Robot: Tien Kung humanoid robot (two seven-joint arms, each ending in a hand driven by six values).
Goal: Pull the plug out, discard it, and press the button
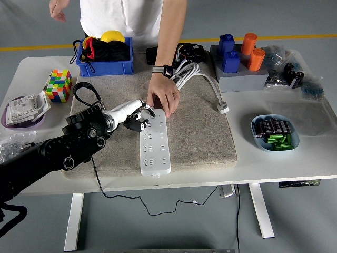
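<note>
Left hand (138, 113), white with dark fingertips, reaches in from the bench's left edge and rests at the far end of the white power strip (155, 143), its fingers curled down against the strip's top; whether they pinch anything there I cannot tell. A person's hand (163, 98), a watch on its wrist, comes from the far edge and presses down on the same end of the strip, just beside the robot's fingers. The strip lies lengthwise on a beige mat (200, 132) at mid-bench, pointing toward the near edge. No writing on it can be read. A coiled white cable (195, 74) lies on the mat's far right part, its white plug (224, 109) free near the mat's right border. Toward the far left corner sit a blue bin (105, 66) holding black straps and a yellow ball, and a Rubik's cube (59, 85). At the left edge a purple dish (10, 120) carries a white switch plate. Blue and orange blocks (240, 51) stand on a grey base at the far right. A pale blue dish (275, 133) near the right edge holds black and green batteries.
</note>
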